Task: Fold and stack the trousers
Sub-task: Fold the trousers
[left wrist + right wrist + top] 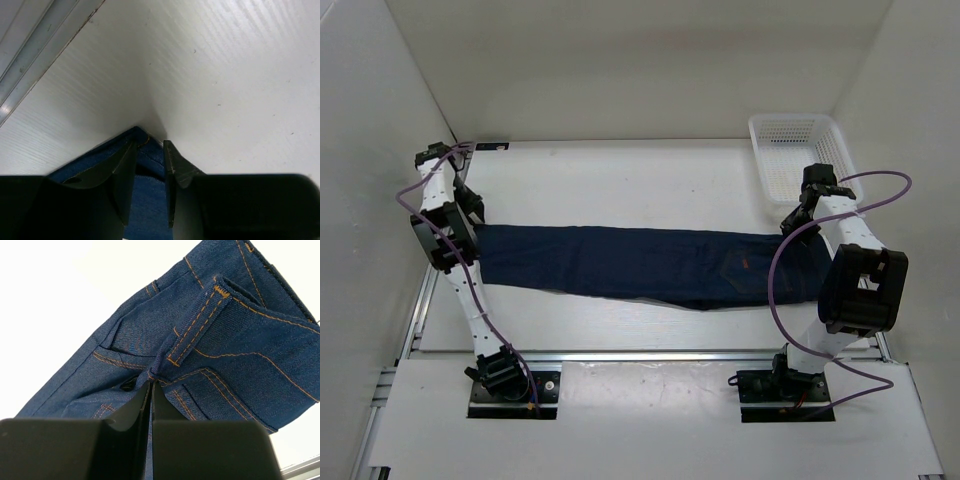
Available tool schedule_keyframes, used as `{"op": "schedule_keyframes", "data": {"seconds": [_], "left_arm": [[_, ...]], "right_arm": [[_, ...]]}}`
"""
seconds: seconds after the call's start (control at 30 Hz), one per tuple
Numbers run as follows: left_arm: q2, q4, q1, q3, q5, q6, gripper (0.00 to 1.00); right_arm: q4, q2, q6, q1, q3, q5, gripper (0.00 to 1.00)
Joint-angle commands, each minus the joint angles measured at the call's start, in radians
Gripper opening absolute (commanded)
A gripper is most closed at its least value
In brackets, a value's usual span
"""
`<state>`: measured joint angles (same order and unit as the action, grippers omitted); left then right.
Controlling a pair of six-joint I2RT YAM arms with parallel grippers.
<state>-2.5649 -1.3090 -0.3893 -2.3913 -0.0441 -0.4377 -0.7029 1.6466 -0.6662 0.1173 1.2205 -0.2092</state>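
Note:
The trousers, dark navy denim, lie stretched flat across the middle of the table from left to right, with a small orange mark near the waist end on the right. My left gripper is at the leg-hem end. In the left wrist view it has the blue hem corner between its narrowly parted jaws. My right gripper is at the waist end. In the right wrist view it is shut tight on the waistband by a belt loop.
A white mesh basket stands at the back right, just behind my right gripper. White walls enclose the table on the left, back and right. A metal rail runs along the table's left edge.

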Motion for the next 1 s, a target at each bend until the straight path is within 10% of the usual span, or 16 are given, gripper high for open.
{"op": "schedule_keyframes", "data": {"seconds": [0.0, 0.97], "left_arm": [[0.092, 0.013, 0.004, 0.050, -0.052, -0.042, 0.40], [0.147, 0.008, 0.013, 0.222, -0.102, 0.039, 0.50]], "right_arm": [[0.014, -0.005, 0.019, -0.002, 0.002, 0.022, 0.00], [0.023, -0.024, 0.019, -0.011, 0.002, 0.051, 0.00]]}}
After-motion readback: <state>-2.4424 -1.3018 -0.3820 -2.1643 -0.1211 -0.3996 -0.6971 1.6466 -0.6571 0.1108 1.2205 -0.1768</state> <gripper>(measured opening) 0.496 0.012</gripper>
